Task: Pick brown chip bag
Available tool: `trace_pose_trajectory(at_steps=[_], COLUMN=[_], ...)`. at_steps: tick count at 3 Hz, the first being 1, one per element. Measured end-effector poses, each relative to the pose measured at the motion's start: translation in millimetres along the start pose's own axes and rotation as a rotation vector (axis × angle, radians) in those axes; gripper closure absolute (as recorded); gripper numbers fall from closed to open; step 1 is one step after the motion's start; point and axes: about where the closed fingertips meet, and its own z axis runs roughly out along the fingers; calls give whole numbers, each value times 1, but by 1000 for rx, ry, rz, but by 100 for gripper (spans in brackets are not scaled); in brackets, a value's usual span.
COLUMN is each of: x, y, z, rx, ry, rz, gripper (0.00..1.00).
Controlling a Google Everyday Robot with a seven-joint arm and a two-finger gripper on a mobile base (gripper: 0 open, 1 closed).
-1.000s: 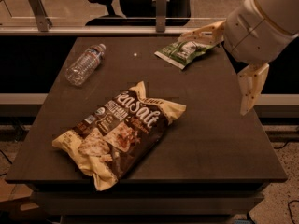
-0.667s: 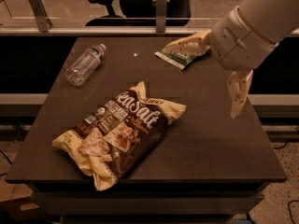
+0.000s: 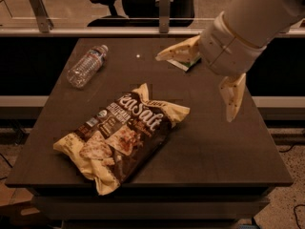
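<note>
The brown chip bag (image 3: 121, 135) lies flat on the dark table (image 3: 214, 147), left of centre toward the front edge. It has a dark front with white "Sea Salt" lettering and pale yellow edges. My gripper (image 3: 196, 88) hangs above the table's right rear part, right of and beyond the bag, not touching it. It is open wide: one pale finger (image 3: 177, 51) points left and the other finger (image 3: 233, 97) points down. Nothing is held.
A clear plastic water bottle (image 3: 87, 66) lies on its side at the table's back left. A small green snack bag (image 3: 185, 64) is mostly hidden behind my upper finger. A rail and an office chair (image 3: 138, 4) stand beyond the table.
My arm has moved left and a little forward over the table. The upper finger now covers most of the green snack bag. The brown chip bag and bottle have not moved.
</note>
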Motion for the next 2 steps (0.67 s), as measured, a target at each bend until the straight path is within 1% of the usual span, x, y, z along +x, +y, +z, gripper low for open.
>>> trace_pose_trajectory(at_steps=[1,2], x=[-11,-21], y=[-9,-18], z=[28,52], rx=[-38,-59], ry=[17,47], rz=[-33,-68], gripper=[0,0])
